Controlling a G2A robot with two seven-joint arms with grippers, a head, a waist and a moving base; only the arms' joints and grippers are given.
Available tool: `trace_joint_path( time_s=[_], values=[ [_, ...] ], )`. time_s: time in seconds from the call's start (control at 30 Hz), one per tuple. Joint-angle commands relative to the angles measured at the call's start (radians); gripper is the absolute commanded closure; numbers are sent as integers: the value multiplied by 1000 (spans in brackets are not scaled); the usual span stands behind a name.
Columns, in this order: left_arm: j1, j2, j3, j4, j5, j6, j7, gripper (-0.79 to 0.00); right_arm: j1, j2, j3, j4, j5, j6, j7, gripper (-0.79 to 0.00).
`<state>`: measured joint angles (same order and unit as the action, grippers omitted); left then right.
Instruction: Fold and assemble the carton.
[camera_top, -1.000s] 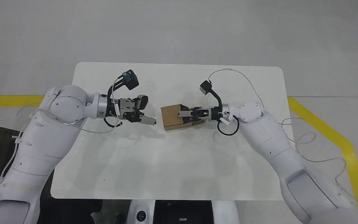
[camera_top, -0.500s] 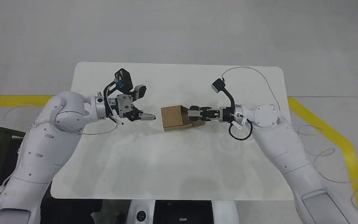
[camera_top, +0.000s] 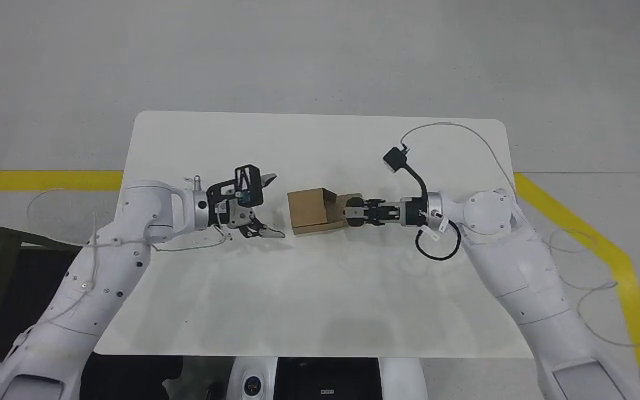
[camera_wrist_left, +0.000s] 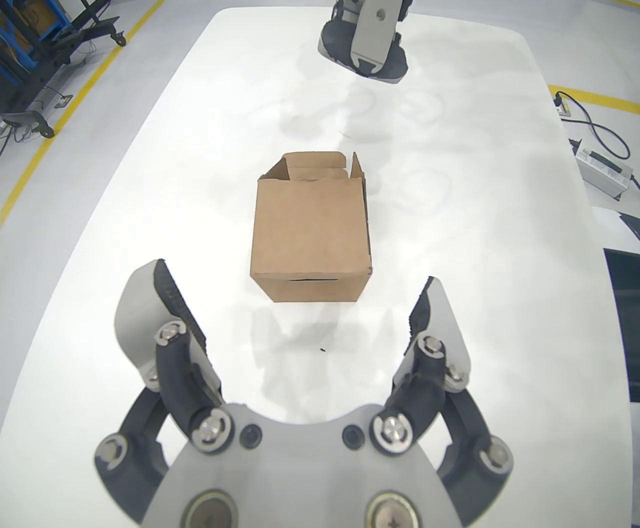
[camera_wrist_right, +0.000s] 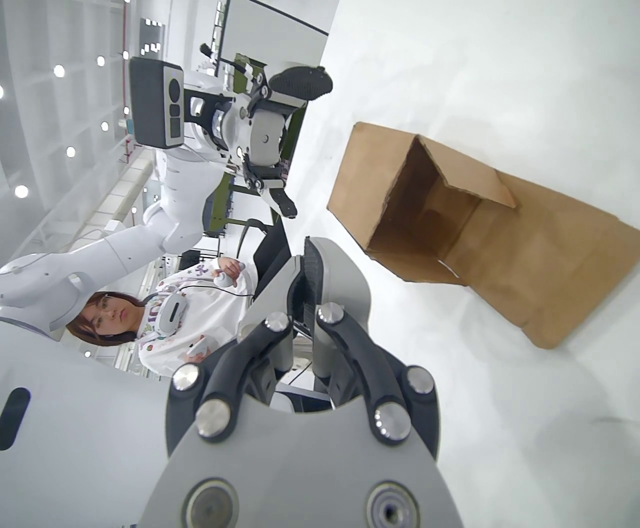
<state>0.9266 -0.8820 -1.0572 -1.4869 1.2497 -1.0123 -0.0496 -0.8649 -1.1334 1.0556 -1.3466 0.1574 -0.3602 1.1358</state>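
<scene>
Brown cardboard carton (camera_top: 310, 210) on side, one end closed. Right gripper (camera_top: 350, 213) pinched together, empty, at open end. Left gripper (camera_top: 262, 220) spread wide, apart. Next, likely: tuck flaps, left bracing.

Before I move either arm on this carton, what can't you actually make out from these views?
- Underside of the carton: pressed on the table, hidden in every view.
- Flaps at its open end: left wrist view, mostly behind its own top panel.
- Whether the right tool touches the outspread flap: top view, too small to tell.
- Rest of the right tool: left wrist view, cut off by the picture's edge.
</scene>
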Motion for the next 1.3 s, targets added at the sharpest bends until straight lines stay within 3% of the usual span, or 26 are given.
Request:
trace_joint_path(
  time_s=[0.0, 0.27, 0.6, 0.93, 1.27],
  values=[
    [-22, -3, 34, 24, 41, 0, 40, -785, -4, 5, 2, -24, -48, 33, -2, 0],
    [-63, -9, 117, 94, 107, 0, 157, -785, -12, 10, 8, -47, -99, 79, -26, 0],
    [-63, -9, 117, 94, 107, 0, 157, -785, -12, 10, 8, -47, -99, 79, -26, 0],
    [-28, -11, 93, 113, 32, 56, 84, -785, -61, 12, -10, -55, -64, 260, -30, 0],
    [-77, -51, 162, 180, -30, 68, 99, -785, -41, 1, -38, 28, -54, 291, -87, 0]
  ],
)
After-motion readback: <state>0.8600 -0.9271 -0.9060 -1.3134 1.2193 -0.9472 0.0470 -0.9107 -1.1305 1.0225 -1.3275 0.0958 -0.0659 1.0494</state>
